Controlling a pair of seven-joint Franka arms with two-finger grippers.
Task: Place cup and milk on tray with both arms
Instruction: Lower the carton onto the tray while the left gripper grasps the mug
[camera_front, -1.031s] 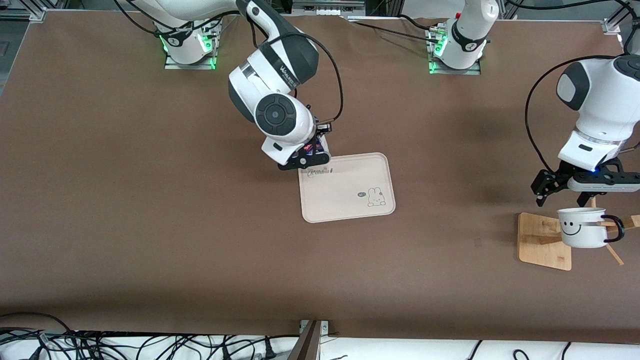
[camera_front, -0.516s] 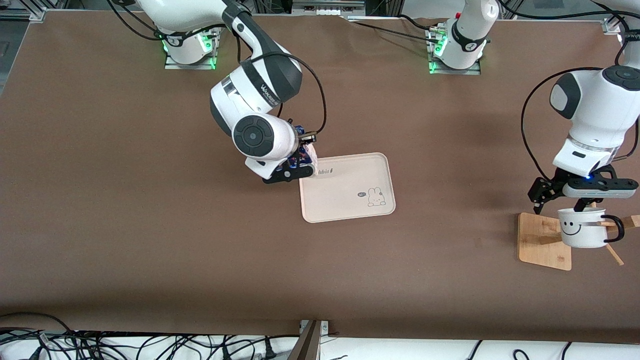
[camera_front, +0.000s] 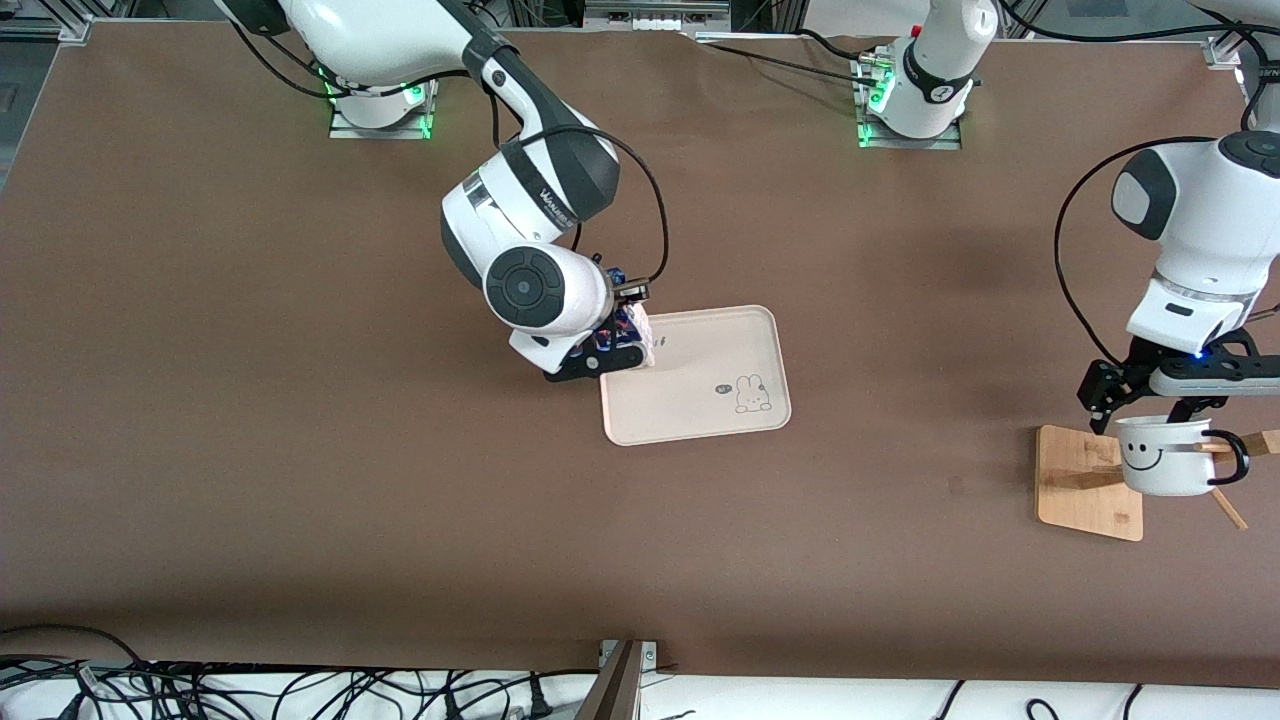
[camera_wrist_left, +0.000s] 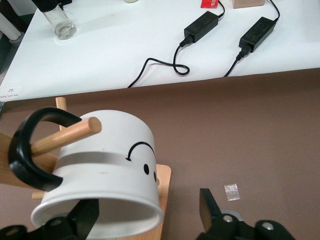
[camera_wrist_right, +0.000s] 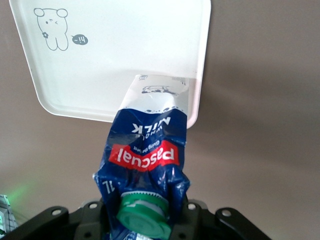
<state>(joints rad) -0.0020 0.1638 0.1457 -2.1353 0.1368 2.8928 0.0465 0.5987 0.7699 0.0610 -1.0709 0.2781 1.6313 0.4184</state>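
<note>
Right fingers (camera_wrist_right: 187, 212) pinch the milk (camera_wrist_right: 145, 160) over the tray (camera_front: 720, 345) corner: move it inward, lower it upright. Left gripper (camera_wrist_left: 150, 217) is spread around the cup (camera_wrist_left: 107, 167), hung on its peg

The front view looks down from high across the table (camera_front: 250, 420), with both arm bases at twelve o'clock. The left wrist view looks out past the cup (camera_wrist_left: 100, 170) hung on its peg, very close, toward a white bench with cables. The right wrist view looks straight down past the milk (camera_wrist_right: 145, 165) onto the tray (camera_wrist_right: 100, 55), shared with the front view (camera_front: 700, 400).
</note>
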